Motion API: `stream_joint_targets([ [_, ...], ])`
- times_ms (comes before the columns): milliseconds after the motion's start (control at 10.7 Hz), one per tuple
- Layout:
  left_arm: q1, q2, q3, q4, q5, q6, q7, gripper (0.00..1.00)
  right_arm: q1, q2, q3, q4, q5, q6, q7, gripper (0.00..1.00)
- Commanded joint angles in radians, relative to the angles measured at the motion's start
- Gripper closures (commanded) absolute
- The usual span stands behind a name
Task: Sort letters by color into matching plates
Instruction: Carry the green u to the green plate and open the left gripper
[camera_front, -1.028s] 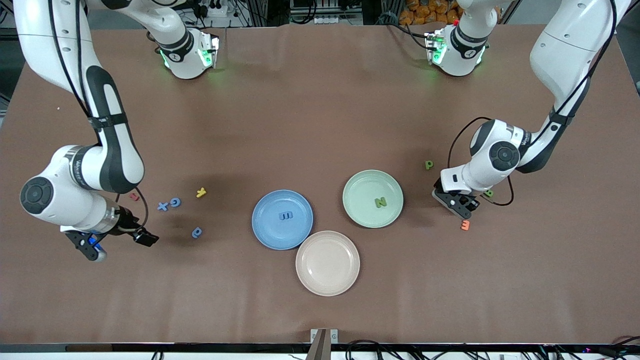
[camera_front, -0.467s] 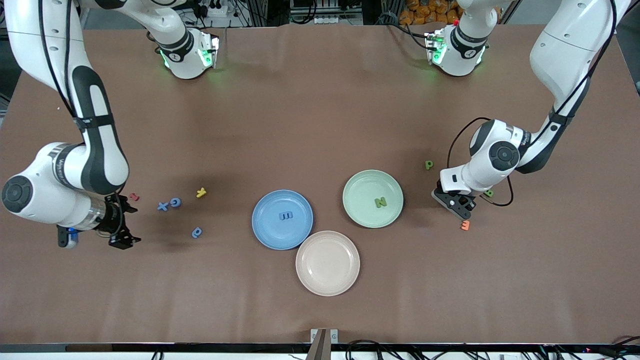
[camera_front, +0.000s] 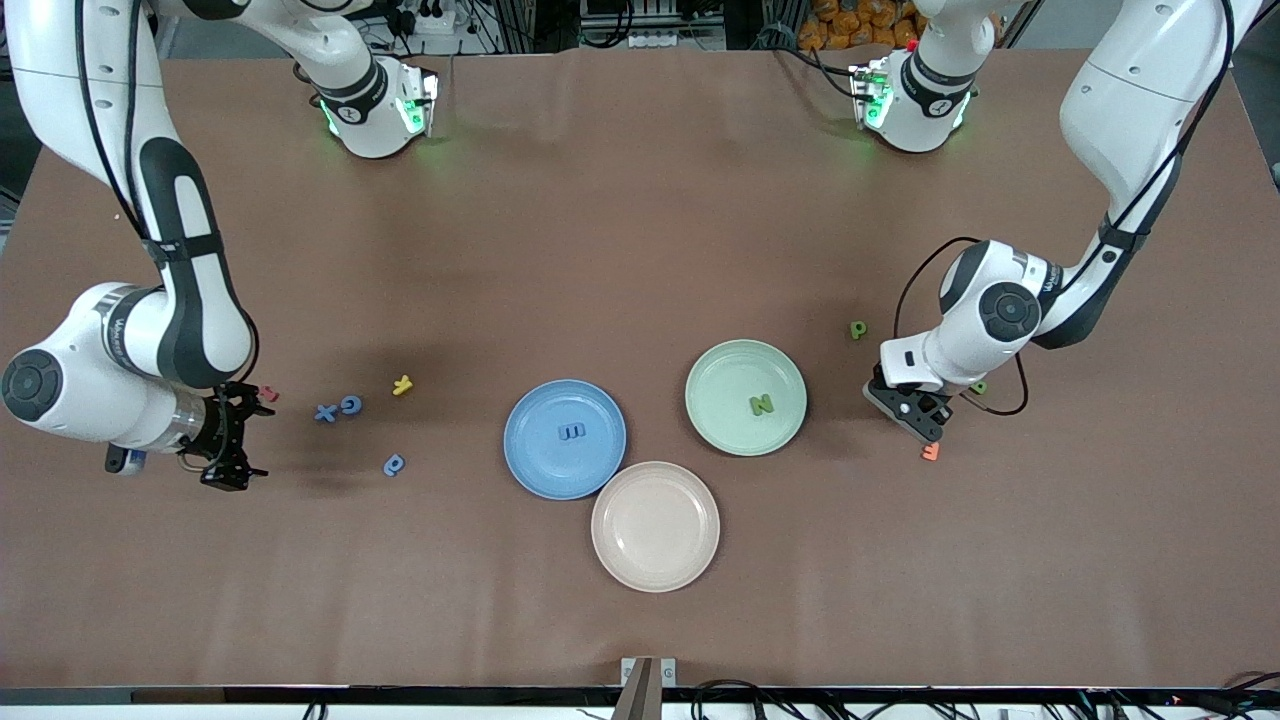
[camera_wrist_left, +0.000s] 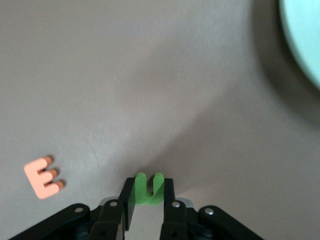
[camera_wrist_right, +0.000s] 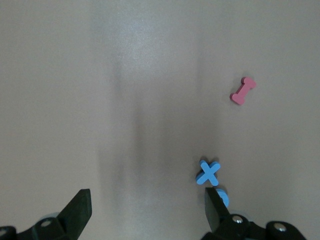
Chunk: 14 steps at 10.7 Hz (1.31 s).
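Fingers (camera_wrist_left: 168, 202) of the left gripper (camera_wrist_left: 147, 205) are clenched on a bright green letter (camera_wrist_left: 148, 189); a second ago they stood spread around it, down on the worktop (camera_front: 640, 250) between the mint green plate (camera_front: 722, 378) and the orange E (camera_front: 930, 451). The letter reads as a U in the left wrist view, its two prongs pointing away from the wrist, its long axis running along the fingers. In the front view the gripper hides it, and the orange E lies just nearer the camera than the gripper.

Over the right arm's end of the worktop, the right gripper (camera_front: 232, 440) hangs with its fingers (camera_wrist_right: 78, 210) released and holding nothing. It has swung round and drawn back over the last second, now closer to the pink letter (camera_front: 267, 393), which looks like an I lying aslant.

Nothing else has shifted. A dark green N (camera_front: 761, 404) lies in the mint green plate. A blue E (camera_front: 571, 432) lies in the blue plate (camera_front: 530, 470). The beige plate (camera_front: 655, 526) is nearest the camera, touching the blue one. Loose blue letters X (camera_front: 325, 412), G (camera_front: 350, 404) and D (camera_front: 394, 464) lie near the right gripper, with a yellow Y (camera_front: 402, 384) beside them. A green P (camera_front: 858, 329) and another green letter (camera_front: 979, 386), partly hidden, lie near the left arm.
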Motion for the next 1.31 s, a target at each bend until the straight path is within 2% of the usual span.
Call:
stream_joint_targets([
  [0,-0.006,-0.011,-0.046,0.059,0.007,-0.049,-0.056,1.00,0.020,-0.022,0.006,-0.100,0.009,0.125,0.095,0.00],
  [374,-0.031,-0.001,-0.142,0.182,0.002,-0.222,-0.227,1.00,0.041,-0.031,0.009,-0.204,0.008,0.225,0.087,0.00],
  [654,-0.153,0.015,-0.142,0.225,-0.022,-0.227,-0.428,1.00,0.057,-0.037,0.012,-0.291,0.009,0.342,0.078,0.00],
  [935,-0.274,0.041,-0.133,0.241,-0.024,-0.227,-0.626,1.00,0.062,-0.044,0.014,-0.325,0.008,0.367,0.075,0.00],
  [1215,-0.313,0.070,-0.124,0.253,-0.022,-0.227,-0.698,1.00,0.071,-0.055,0.015,-0.362,0.006,0.408,0.074,0.00],
])
